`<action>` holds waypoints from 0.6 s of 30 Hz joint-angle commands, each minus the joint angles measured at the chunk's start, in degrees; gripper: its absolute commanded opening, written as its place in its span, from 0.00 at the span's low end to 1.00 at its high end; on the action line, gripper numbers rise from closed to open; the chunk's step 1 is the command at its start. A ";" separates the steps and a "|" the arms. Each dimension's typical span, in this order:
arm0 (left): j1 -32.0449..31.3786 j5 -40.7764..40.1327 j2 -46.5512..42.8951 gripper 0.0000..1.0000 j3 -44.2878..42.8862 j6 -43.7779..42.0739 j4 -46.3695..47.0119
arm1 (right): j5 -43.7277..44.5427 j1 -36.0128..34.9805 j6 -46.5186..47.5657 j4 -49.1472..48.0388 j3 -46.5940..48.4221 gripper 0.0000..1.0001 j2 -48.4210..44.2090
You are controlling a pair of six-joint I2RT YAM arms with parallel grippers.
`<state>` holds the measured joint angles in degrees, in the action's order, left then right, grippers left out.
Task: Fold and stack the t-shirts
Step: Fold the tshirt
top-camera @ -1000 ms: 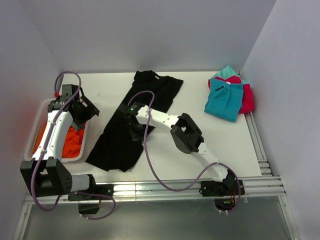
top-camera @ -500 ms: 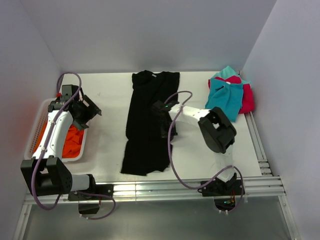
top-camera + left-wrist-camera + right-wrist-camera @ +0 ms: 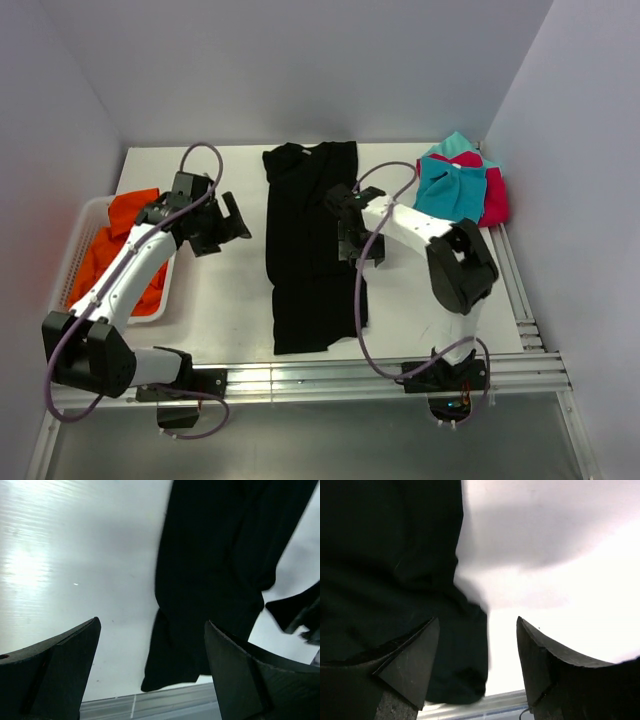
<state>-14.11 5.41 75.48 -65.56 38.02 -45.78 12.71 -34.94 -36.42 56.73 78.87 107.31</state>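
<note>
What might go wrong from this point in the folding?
The right arm's purple cable hangs along the black t-shirt's right edge and might snag or drag it. The open right gripper sits at that uneven edge, so it may pinch only one layer.

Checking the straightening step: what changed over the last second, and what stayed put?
The black t-shirt swung from diagonal to straight and shifted right, along with the right end effector, now open at its right edge. The left end effector moved from over the basket toward the shirt, open. The teal and pink-red stack and orange shirt stayed put.
</note>
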 commanded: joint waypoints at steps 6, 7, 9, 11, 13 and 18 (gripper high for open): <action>-12.59 2.85 -7.36 0.91 8.50 -1.55 0.87 | -3.20 0.05 -3.21 4.88 -15.89 0.68 -24.40; -15.66 2.68 -7.98 0.91 9.48 -0.50 0.78 | -4.70 0.05 -3.39 3.75 -18.46 0.65 -28.52; -18.75 2.33 -8.59 0.91 12.28 0.65 0.86 | -10.32 -0.04 -3.56 2.08 -25.39 0.62 -33.19; -23.21 2.68 -8.51 0.91 13.87 2.32 1.74 | -15.49 -0.13 -3.65 -1.61 -29.54 0.59 -35.05; -27.87 3.03 -7.46 0.91 15.81 4.15 3.23 | -17.18 -0.57 -3.39 -4.42 -32.81 0.57 -35.67; -37.12 -0.31 -3.25 0.90 18.18 10.82 6.48 | -20.70 -1.10 -3.91 -9.70 -35.54 0.56 -34.54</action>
<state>-47.24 7.14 70.78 -48.47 43.18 -43.48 -3.97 -35.62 -39.42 53.93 43.20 72.44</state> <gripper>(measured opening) 0.904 0.561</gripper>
